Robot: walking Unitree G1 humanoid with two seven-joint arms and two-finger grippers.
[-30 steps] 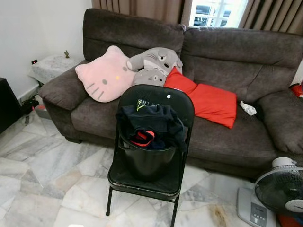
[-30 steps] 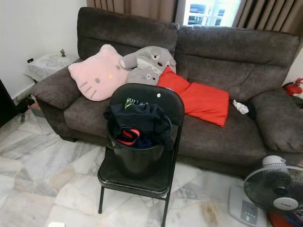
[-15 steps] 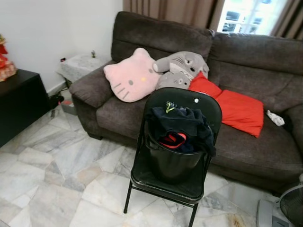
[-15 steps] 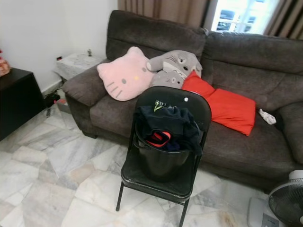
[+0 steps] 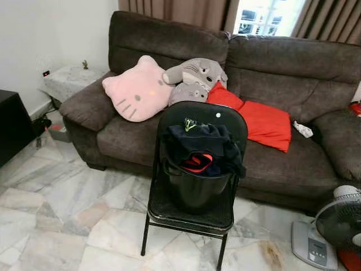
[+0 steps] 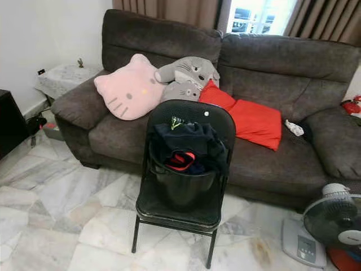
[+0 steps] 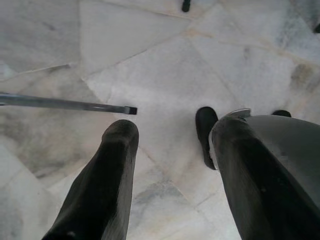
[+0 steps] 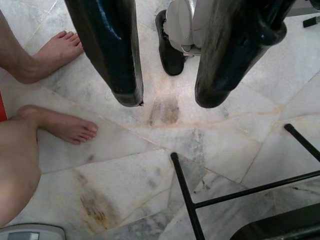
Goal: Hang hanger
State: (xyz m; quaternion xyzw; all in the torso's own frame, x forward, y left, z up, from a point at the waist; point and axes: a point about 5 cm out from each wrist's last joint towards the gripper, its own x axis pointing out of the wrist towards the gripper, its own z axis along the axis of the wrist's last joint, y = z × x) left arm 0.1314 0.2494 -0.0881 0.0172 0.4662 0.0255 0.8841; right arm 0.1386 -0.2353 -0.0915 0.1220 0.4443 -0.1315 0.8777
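Observation:
A black folding chair (image 5: 198, 121) stands on the marble floor before a brown sofa (image 5: 282, 68). On its seat sits a black bucket (image 5: 197, 189) stuffed with dark clothes (image 5: 203, 141) and something red (image 5: 197, 162); I cannot make out a hanger among them. In the left wrist view my left gripper (image 7: 172, 132) hangs open over the floor with nothing between its fingers (image 7: 107, 175). In the right wrist view my right gripper (image 8: 170, 97) is also open and empty above the tiles, close to the chair's black leg frame (image 8: 187, 200).
A pink cat cushion (image 5: 135, 90), a grey plush (image 5: 194, 76) and a red cushion (image 5: 259, 121) lie on the sofa. A fan (image 5: 338, 223) stands at the right, a dark cabinet (image 5: 8, 127) at the left. A person's bare feet (image 8: 60, 125) are near my right gripper. A thin metal rod (image 7: 65, 104) lies by the left one.
The head camera swung one way and back, so the whole picture shifted. The chair, bucket and cushions have not moved.

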